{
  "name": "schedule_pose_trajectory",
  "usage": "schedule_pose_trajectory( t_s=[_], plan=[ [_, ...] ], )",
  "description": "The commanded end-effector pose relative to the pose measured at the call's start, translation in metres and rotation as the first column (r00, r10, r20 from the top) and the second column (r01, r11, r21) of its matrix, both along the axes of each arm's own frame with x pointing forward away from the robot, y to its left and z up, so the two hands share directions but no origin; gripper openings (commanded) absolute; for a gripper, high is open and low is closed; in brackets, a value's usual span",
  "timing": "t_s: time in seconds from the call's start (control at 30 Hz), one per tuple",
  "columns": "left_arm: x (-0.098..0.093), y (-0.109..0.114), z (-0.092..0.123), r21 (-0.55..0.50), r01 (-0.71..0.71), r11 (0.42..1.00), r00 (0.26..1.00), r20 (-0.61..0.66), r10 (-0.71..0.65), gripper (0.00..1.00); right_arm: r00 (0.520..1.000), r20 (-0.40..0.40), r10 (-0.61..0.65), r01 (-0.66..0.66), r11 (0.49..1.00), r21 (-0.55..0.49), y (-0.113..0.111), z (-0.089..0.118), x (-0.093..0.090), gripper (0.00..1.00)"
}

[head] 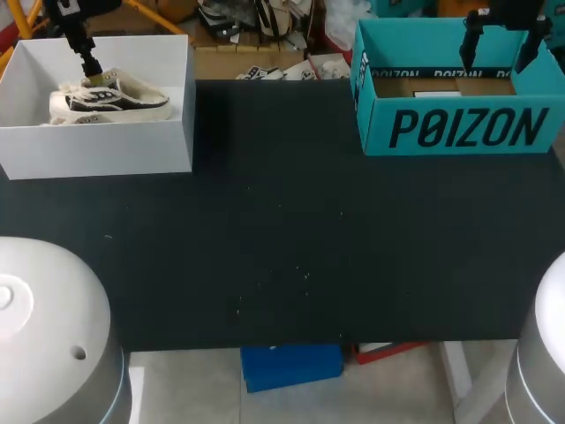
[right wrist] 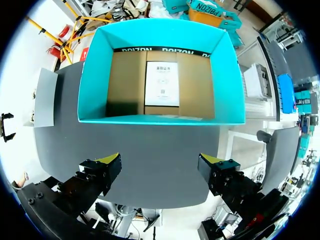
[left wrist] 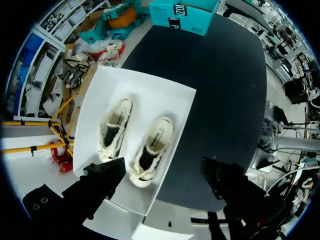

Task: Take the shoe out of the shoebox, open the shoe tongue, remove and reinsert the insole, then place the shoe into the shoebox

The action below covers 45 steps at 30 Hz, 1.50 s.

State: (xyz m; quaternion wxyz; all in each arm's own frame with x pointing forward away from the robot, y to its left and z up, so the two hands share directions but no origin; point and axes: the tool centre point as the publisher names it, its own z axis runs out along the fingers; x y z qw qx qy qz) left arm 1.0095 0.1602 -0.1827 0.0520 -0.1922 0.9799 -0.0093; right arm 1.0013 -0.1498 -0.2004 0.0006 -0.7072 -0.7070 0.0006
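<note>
Left pincer (left wrist: pixel 162 171) (agape) over shoe (left wrist: pixel 151 150)

shoes (head: pixel 110 99) in left box (head: pixel 97 150) | right box (head: pixel 459 128) well apart (table (head: pixel 282 247) rear)

Two shoes (left wrist: pixel 152 150) lie ahead of the left fingers (left wrist: pixel 107 175), inside one white box (left wrist: pixel 150 95). Ahead of the right fingers (right wrist: pixel 107 162) stands one teal shoebox (right wrist: pixel 227 75) holding one white card (right wrist: pixel 162 83). One bench (head: pixel 282 247) carries both boxes.

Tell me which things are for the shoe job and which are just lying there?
For the job: white shoebox, two shoes inside it, left end effector above them, teal box.
Just lying there: white card in the teal box.
</note>
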Motion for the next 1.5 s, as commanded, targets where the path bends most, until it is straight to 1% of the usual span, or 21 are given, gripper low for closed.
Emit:
schedule_pose_trajectory(
  t_s=[0.03,0.1,0.2,0.3,0.33,0.4,0.43,0.5,0.57,0.63,0.67,0.77,0.83,0.9,0.97,1.03,1.07,1.17,1.4,1.47,1.5],
  plan=[
    [-0.009,0.001,-0.006,0.178,0.612,0.770,0.780,0.023,-0.625,1.00,1.000,0.000,0.000,0.000,1.000,0.000,0.000,0.000,0.000,1.00],
    [-0.010,0.005,-0.014,0.169,0.638,0.751,0.761,0.015,-0.649,1.00,1.000,0.000,0.000,0.000,1.000,0.000,0.000,0.000,0.000,1.00],
    [-0.003,0.015,-0.023,0.207,0.662,0.720,0.733,0.019,-0.679,1.00,1.000,0.000,0.000,0.000,1.000,0.000,0.000,0.000,0.000,1.00],
    [0.007,0.029,-0.031,0.213,0.651,0.729,0.744,0.015,-0.669,1.00,1.000,0.000,0.000,0.000,1.000,0.000,0.000,0.000,0.000,1.00],
    [0.009,0.031,-0.033,0.222,0.644,0.732,0.749,0.011,-0.663,0.88,1.000,0.000,0.000,0.000,1.000,0.000,0.000,0.000,0.000,1.00],
    [0.017,0.037,-0.039,0.215,0.629,0.747,0.763,0.012,-0.646,0.51,1.000,0.000,0.000,0.000,1.000,0.000,0.000,0.000,0.000,1.00],
    [0.020,0.039,-0.041,0.214,0.628,0.748,0.765,0.012,-0.645,0.54,1.000,0.000,0.000,0.000,1.000,0.000,0.000,0.000,0.000,1.00],
    [0.027,0.041,-0.044,0.216,0.622,0.753,0.768,0.017,-0.640,0.56,1.000,0.000,0.000,0.000,1.000,0.000,0.000,0.000,0.000,1.00],
    [0.031,0.043,-0.049,0.229,0.615,0.755,0.773,0.017,-0.635,0.53,1.000,0.000,0.000,0.000,1.000,0.000,0.000,0.000,0.000,1.00],
    [0.035,0.045,-0.053,0.230,0.603,0.764,0.783,0.015,-0.622,0.60,1.000,0.000,0.000,0.000,1.000,0.000,0.000,0.000,0.000,1.00],
    [0.036,0.046,-0.056,0.228,0.600,0.767,0.786,0.012,-0.618,0.66,1.000,0.000,0.000,0.000,1.000,0.000,0.000,0.000,0.000,1.00],
    [0.038,0.049,-0.064,0.219,0.582,0.783,0.802,0.003,-0.597,0.69,1.000,0.000,0.000,0.000,1.000,0.000,0.000,0.000,0.000,1.00],
    [0.041,0.051,-0.072,0.210,0.563,0.799,0.818,-0.003,-0.575,0.75,1.000,0.000,0.000,0.000,1.000,0.000,0.000,0.000,0.000,1.00],
    [0.042,0.053,-0.080,0.201,0.550,0.811,0.828,-0.006,-0.560,0.80,1.000,0.000,0.000,0.000,1.000,0.000,0.000,0.000,0.000,1.00],
    [0.045,0.055,-0.088,0.191,0.531,0.826,0.843,-0.011,-0.539,0.80,1.000,0.000,0.000,0.000,1.000,0.000,0.000,0.000,0.000,1.00],
    [0.047,0.057,-0.094,0.183,0.516,0.837,0.853,-0.015,-0.522,0.75,1.000,0.000,0.000,0.000,1.000,0.000,0.000,0.000,0.000,1.00],
    [0.048,0.058,-0.098,0.181,0.510,0.841,0.856,-0.016,-0.516,0.75,1.000,0.000,0.000,0.000,1.000,0.000,0.000,0.000,0.000,1.00],
    [0.052,0.061,-0.110,0.173,0.494,0.852,0.866,-0.019,-0.499,0.77,1.000,0.000,0.000,0.000,1.000,0.000,0.000,0.000,0.000,1.00],
    [0.059,0.068,-0.135,0.159,0.453,0.877,0.890,-0.032,-0.454,0.78,1.000,0.000,0.000,0.000,1.000,0.000,0.000,0.000,0.000,1.00],
    [0.062,0.071,-0.142,0.158,0.443,0.883,0.896,-0.034,-0.443,0.76,1.000,0.000,0.000,0.000,1.000,0.000,0.000,0.000,0.000,1.00],
    [0.064,0.072,-0.146,0.161,0.440,0.884,0.897,-0.034,-0.441,0.73,1.000,0.000,0.000,0.000,1.000,0.000,0.000,0.000,0.000,1.00]
  ],
)
